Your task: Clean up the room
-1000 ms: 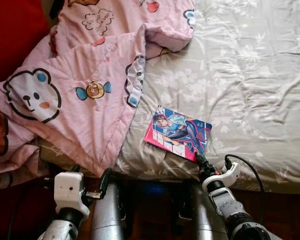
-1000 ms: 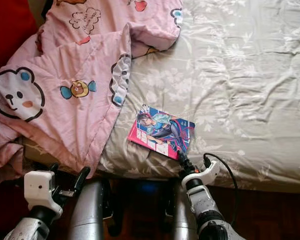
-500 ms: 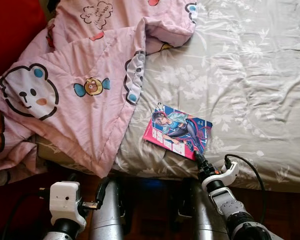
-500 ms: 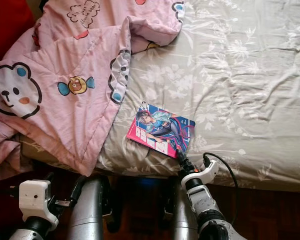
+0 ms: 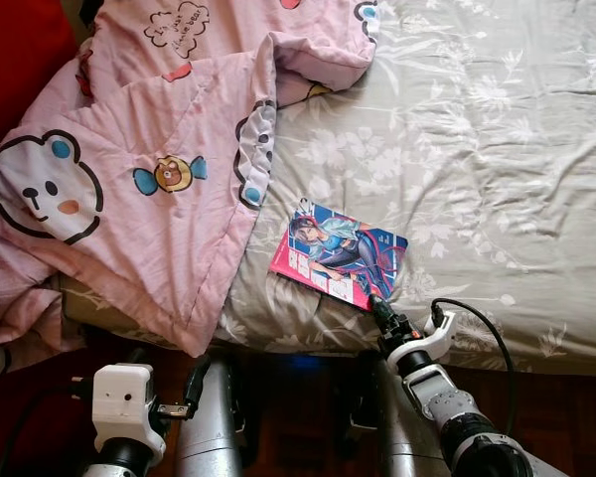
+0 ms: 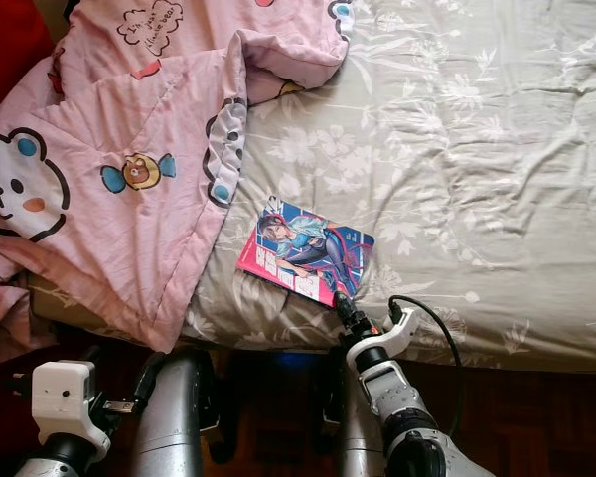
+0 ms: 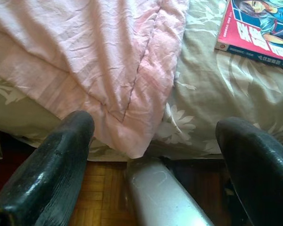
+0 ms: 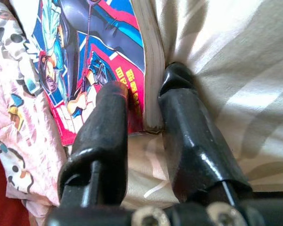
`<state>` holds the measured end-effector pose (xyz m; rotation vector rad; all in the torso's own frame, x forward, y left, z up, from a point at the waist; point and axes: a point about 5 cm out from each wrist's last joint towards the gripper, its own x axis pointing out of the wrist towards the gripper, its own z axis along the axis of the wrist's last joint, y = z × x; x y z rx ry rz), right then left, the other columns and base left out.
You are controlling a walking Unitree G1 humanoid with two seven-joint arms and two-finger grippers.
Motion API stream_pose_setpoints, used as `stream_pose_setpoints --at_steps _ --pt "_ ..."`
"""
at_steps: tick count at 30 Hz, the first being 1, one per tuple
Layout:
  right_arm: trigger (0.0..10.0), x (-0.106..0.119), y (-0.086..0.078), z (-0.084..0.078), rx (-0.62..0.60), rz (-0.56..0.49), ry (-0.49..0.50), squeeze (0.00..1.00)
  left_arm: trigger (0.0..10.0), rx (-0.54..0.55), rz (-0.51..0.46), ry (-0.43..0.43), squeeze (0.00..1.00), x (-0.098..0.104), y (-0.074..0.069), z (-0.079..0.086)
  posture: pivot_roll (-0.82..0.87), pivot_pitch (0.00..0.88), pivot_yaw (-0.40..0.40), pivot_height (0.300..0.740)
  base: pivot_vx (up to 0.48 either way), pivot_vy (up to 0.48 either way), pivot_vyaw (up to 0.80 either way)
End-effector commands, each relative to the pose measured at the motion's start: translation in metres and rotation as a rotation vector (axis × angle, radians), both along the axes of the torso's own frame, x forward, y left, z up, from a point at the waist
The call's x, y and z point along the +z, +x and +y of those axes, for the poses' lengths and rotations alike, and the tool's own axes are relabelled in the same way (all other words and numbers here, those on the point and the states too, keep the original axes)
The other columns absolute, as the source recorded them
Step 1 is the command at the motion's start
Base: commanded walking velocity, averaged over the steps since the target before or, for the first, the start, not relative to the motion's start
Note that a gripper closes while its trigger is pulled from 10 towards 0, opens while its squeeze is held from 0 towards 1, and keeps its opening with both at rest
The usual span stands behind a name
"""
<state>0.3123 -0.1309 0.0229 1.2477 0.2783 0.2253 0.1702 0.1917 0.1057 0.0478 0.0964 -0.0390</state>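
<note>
A comic book (image 5: 340, 255) with a red and blue cover lies flat on the grey floral bed sheet (image 5: 477, 149), near the bed's front edge. My right gripper (image 5: 377, 306) is at the book's near corner. In the right wrist view its two fingers (image 8: 108, 117) are shut on that corner of the comic book (image 8: 85, 52), one on the cover, the other against the page edge and pressed into the sheet. My left gripper (image 7: 155, 141) is open and held low in front of the bed, with the hanging corner of the pink quilt (image 7: 108, 56) ahead of it.
The pink cartoon quilt (image 5: 149, 179) is crumpled over the bed's left half and hangs over the front edge. A red surface (image 5: 20, 50) lies at the far left. Wood floor (image 7: 101, 193) runs below the bed edge, where my silver legs (image 5: 214, 427) stand.
The camera has shifted a little, so the whole scene sits further left. My left wrist has stayed at about the same height. The right gripper stays at the book's near corner.
</note>
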Motion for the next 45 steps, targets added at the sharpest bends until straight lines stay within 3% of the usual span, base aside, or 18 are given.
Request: stream_pose_setpoints --at_steps 1,10,17,27,30,31,34,40,45 --pt "0.0 -0.013 -0.012 0.009 0.036 0.053 0.015 0.0 10.0 0.018 0.058 0.007 0.0 -0.01 -0.007 0.002 0.2 0.526 0.013 0.605 0.0 0.0 0.0" --pt "0.0 -0.014 -0.015 -0.004 -0.025 0.02 0.053 0.0 10.0 0.013 0.064 0.034 0.0 -0.015 -0.003 0.003 0.18 0.513 0.013 0.605 0.0 0.0 0.0" --pt "0.0 -0.004 -0.01 -0.007 -0.046 -0.07 0.105 0.0 10.0 0.017 0.064 0.047 0.0 -0.018 0.0 0.005 0.16 0.51 0.017 0.605 0.0 0.0 0.0" --pt "0.0 -0.001 -0.013 -0.022 -0.115 -0.16 0.138 0.0 10.0 0.011 0.053 0.053 0.0 -0.024 0.014 0.003 0.12 0.461 0.009 0.605 0.0 0.0 0.0" --pt "0.0 -0.01 -0.026 -0.03 -0.144 -0.162 0.045 0.0 10.0 0.019 0.058 0.057 0.0 -0.033 0.02 0.004 0.1 0.407 -0.004 0.605 0.0 0.0 0.0" --pt "0.0 -0.013 -0.032 -0.031 -0.138 -0.171 -0.034 0.0 10.0 0.03 0.07 0.06 0.0 -0.041 0.024 0.006 0.09 0.368 -0.009 0.605 0.0 0.0 0.0" --pt "0.0 -0.012 -0.033 -0.031 -0.135 -0.18 -0.072 0.0 10.0 0.042 0.078 0.056 0.0 -0.047 0.03 0.009 0.08 0.332 -0.017 0.605 0.0 0.0 0.0" --pt "0.0 0.008 -0.029 -0.046 -0.185 -0.234 -0.42 0.0 10.0 0.105 0.11 -0.002 0.0 -0.069 0.054 0.015 0.01 0.212 -0.048 0.605 0.0 0.0 0.0" --pt "0.0 0.032 -0.024 -0.05 -0.238 -0.31 -0.596 0.0 10.0 0.093 0.104 -0.011 0.0 -0.08 0.068 0.008 -0.01 0.13 -0.057 0.605 0.0 0.0 0.0"
